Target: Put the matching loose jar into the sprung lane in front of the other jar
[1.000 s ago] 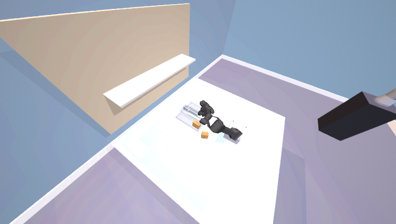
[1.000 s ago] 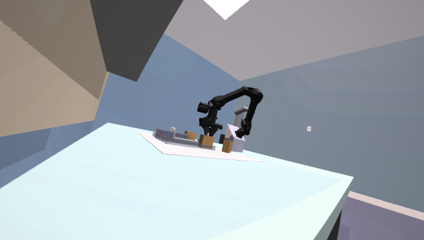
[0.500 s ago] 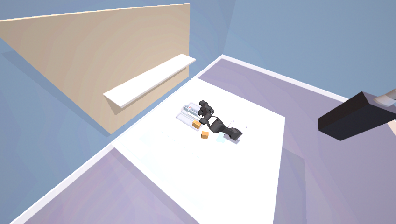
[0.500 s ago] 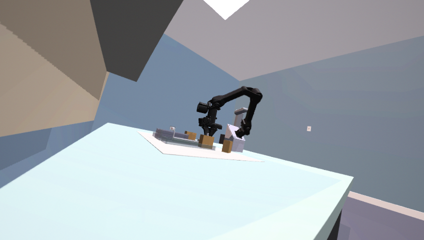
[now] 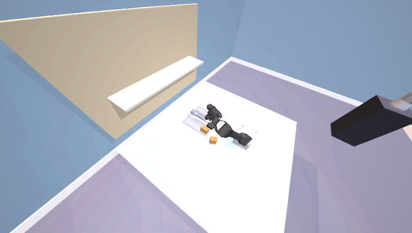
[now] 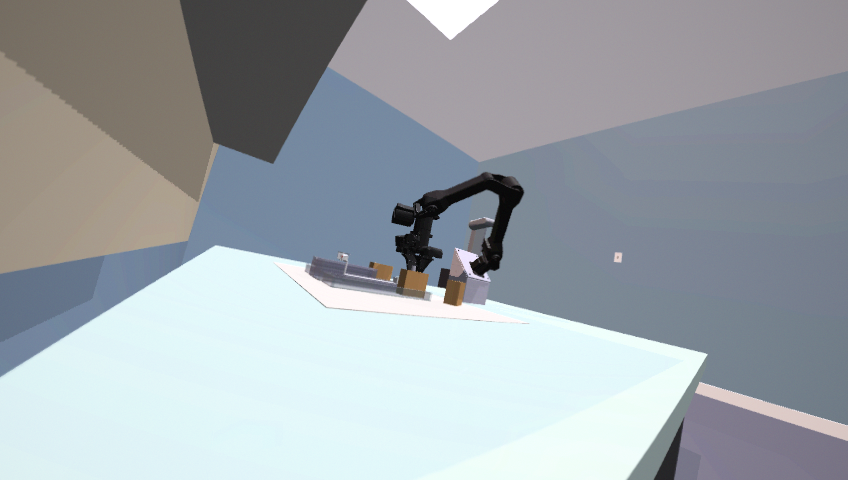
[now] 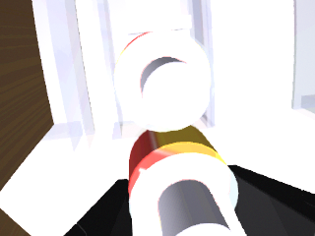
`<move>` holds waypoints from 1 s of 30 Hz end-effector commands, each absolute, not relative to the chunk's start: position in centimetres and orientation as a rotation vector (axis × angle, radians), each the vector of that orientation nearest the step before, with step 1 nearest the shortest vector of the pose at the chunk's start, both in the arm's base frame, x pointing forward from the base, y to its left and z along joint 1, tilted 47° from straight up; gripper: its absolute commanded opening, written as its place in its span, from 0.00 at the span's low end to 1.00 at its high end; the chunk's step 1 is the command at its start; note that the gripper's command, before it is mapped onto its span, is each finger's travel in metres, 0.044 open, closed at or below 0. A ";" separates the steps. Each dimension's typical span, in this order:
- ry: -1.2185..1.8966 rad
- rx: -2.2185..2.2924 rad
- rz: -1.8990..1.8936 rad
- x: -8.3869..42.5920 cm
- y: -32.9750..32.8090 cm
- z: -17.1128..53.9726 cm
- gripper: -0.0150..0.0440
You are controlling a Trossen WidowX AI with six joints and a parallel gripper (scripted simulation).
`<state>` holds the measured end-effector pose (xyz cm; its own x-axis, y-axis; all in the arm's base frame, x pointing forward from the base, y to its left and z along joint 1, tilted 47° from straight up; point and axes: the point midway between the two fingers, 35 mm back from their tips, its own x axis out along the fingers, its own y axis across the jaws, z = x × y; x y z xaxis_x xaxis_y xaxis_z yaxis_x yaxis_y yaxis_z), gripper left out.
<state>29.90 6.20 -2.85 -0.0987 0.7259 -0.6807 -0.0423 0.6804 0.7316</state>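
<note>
Partly open and clamped around a jar [image 7: 179, 164], the end effector [image 5: 208, 117] [image 6: 418, 267] [image 7: 177, 183] points down over the clear-walled lane tray [image 5: 187, 122] [image 6: 339, 279] from where I stand. In the wrist view its dark fingers lie on either side of the jar, which shows red and yellow sides and a pale rim around a grey recess. Just ahead of it is the other jar [image 7: 172, 90], between the clear lane walls, mostly white from above, with a sliver of red and yellow at its edge. I cannot tell whether the two jars touch, nor whether the held one meets the lane floor. An orange-brown block [image 5: 204, 129] [image 6: 412, 283] sits at the near side of the tray, partly hiding the fingertips from the side. A second block [image 5: 213, 140] [image 6: 454, 293] stands apart on the pale mat [image 6: 357, 302], and a third block [image 6: 382, 271] shows farther back. All this rests on the white worktop [image 5: 245, 178] [image 6: 297, 380], with a white shelf [image 5: 156, 83] on the tan panel beyond.
</note>
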 end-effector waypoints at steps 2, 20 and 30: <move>1.524 0.581 0.711 30.9 6.2 -2.6 0.25; 1.524 0.581 0.711 31.7 6.2 -2.6 0.25; 1.523 0.580 0.711 32.1 6.2 -2.5 0.25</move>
